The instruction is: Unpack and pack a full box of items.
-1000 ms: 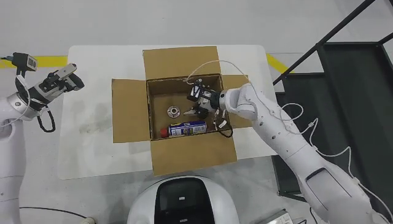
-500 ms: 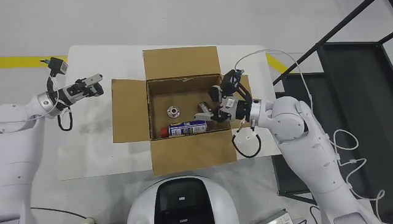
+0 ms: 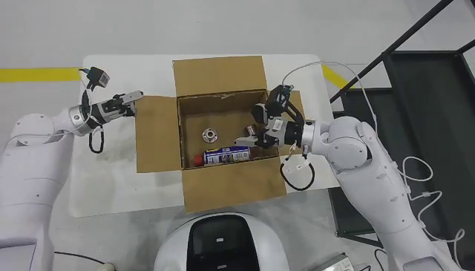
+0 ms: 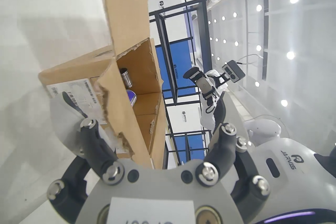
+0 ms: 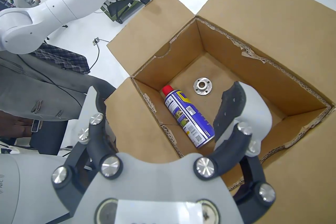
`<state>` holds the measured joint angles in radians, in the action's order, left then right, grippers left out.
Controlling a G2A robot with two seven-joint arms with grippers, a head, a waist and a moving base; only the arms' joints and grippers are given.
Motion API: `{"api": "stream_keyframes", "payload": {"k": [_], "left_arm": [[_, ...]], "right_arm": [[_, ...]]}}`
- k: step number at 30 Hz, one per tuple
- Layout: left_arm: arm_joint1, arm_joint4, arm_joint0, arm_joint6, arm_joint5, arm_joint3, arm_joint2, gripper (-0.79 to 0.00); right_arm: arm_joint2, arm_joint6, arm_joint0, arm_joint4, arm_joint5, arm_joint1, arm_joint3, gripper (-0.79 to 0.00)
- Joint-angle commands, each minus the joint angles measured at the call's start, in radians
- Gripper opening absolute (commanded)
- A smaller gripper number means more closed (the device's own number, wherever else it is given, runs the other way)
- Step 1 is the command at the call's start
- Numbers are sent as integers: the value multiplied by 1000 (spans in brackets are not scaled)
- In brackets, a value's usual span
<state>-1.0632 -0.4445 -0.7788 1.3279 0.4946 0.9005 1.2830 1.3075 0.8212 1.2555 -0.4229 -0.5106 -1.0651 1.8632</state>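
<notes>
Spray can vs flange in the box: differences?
The blue spray can with a red cap is long and lies on its side; the round silver metal flange is small and lies flat. Can is printed, flange bare metal. Both rest on the floor of the cardboard box.
</notes>
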Motion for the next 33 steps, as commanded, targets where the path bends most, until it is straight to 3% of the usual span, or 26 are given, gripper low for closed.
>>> {"api": "stream_keyframes", "payload": {"k": [1,8,16,22,33], "left_arm": [[4,5,-1,-7,4,45,-1,0],[7,15,-9,-46,44,170,-40,0],[-36,53,66,-111,76,119,-187,0],[-72,68,95,-155,142,117,-282,0],[-102,200,123,-237,209,78,-369,0]], "right_arm": [[18,-33,13,76,20,0,-11,0],[215,9,53,434,173,20,-124,0],[374,19,91,516,231,39,-278,0],[356,25,74,583,242,37,-422,0],[261,-12,7,497,196,30,-685,0]]}}
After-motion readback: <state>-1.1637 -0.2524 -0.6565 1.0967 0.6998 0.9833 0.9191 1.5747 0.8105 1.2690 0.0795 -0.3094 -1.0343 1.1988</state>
